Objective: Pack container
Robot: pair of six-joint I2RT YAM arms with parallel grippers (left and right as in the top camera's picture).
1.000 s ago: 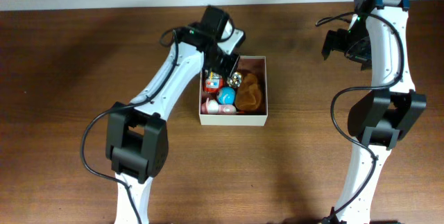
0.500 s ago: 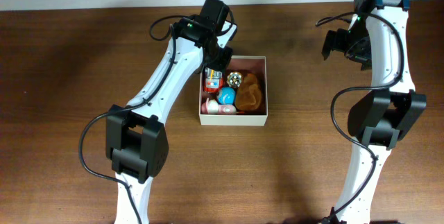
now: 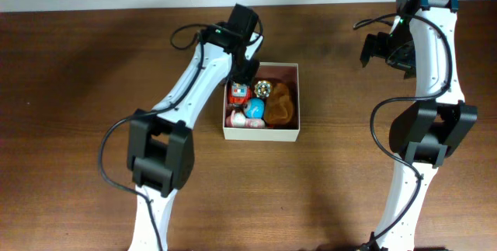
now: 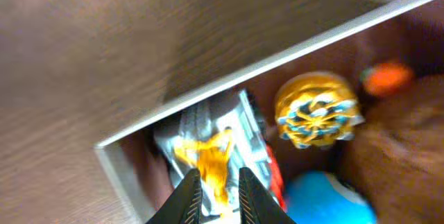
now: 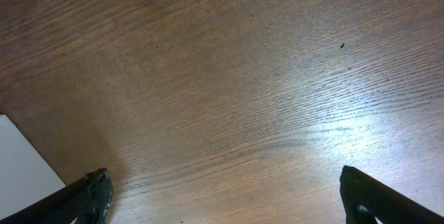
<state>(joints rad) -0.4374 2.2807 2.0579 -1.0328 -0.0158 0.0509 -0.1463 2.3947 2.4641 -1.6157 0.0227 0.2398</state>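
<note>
**Q:** Overhead view. Which way does the container [image 3: 260, 134] lie from each tool?

**A:** The left tool [image 3: 247, 70] hangs over the container's far left corner. The box therefore sits directly beneath it and extends back toward that arm's base and to its right. The right tool [image 3: 376, 49] stands well apart, with the container off to its left across bare tabletop [image 3: 334, 111]. The left arm is plainly the nearer. The box is square, so no long axis governs the approach.

**Q:** Left wrist view. What is that tool's state, and what lies below it?

**A:** The picture is blurred. The left tool [image 4: 218, 179] is drawn narrow, nearly closed, and grips nothing. Straight below its tips a red-and-white toy [image 4: 208, 144] lies against the container's white rim [image 4: 277, 57]. A gold-patterned ball [image 4: 316, 109] lies ahead and to the right, and a blue ball [image 4: 319, 200] and a brown plush [image 4: 395, 148] lie further right.

**Q:** Right wrist view?

**A:** The right tool [image 5: 223, 175] is spread wide and empty over bare tabletop. A white corner [image 5: 21, 161] shows beside its left finger. It may be the container's, but this cannot be told.

**Q:** What does the coming move turn on?

**A:** Judged from this, it turns on the box lying straight below the left tool, so any further work falls to that arm.
</note>
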